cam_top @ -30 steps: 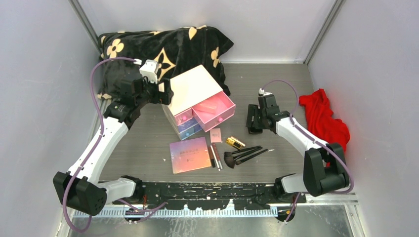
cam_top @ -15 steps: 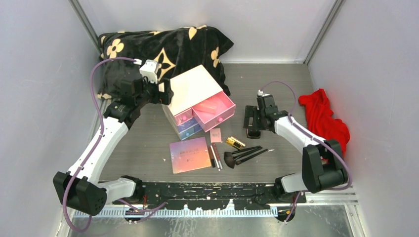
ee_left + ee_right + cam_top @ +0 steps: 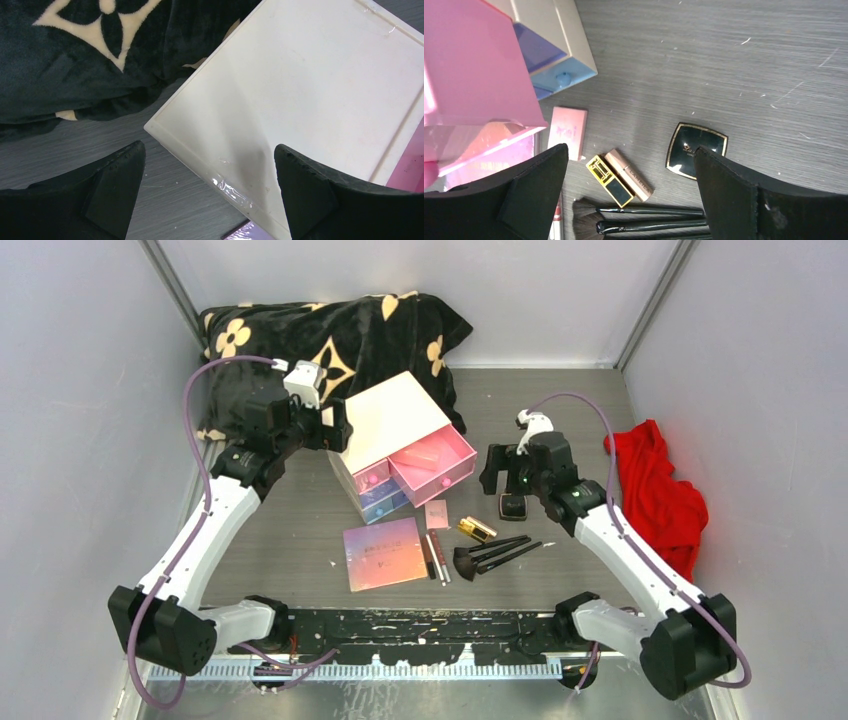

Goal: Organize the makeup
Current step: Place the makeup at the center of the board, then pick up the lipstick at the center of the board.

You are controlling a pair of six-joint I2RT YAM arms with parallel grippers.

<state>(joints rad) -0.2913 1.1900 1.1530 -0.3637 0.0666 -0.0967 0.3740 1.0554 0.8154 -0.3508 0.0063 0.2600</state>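
Observation:
The makeup lies in front of the cream box (image 3: 392, 420): an iridescent palette (image 3: 384, 553), a tiny pink compact (image 3: 437, 513), thin sticks (image 3: 435, 557), a gold tube (image 3: 476, 530), black-handled brushes (image 3: 497, 552) and a black compact (image 3: 512, 506). My right gripper (image 3: 503, 480) is open and empty above them. In the right wrist view the gold tube (image 3: 610, 180) and a rose tube (image 3: 629, 172) lie between the fingers, and the black compact (image 3: 696, 150) is by the right finger. My left gripper (image 3: 210, 195) is open, straddling the box's rear corner (image 3: 310, 85).
The box's top pink drawer (image 3: 432, 462) stands pulled out; the blue drawer (image 3: 555, 75) below is shut. A black flowered blanket (image 3: 330, 335) lies behind the box. A red cloth (image 3: 655, 485) lies at the right. Grey walls enclose the table.
My right arm has swung its elbow toward the near right and its wrist has turned left and risen; the black compact now shows on the table below it. The left arm has not moved.

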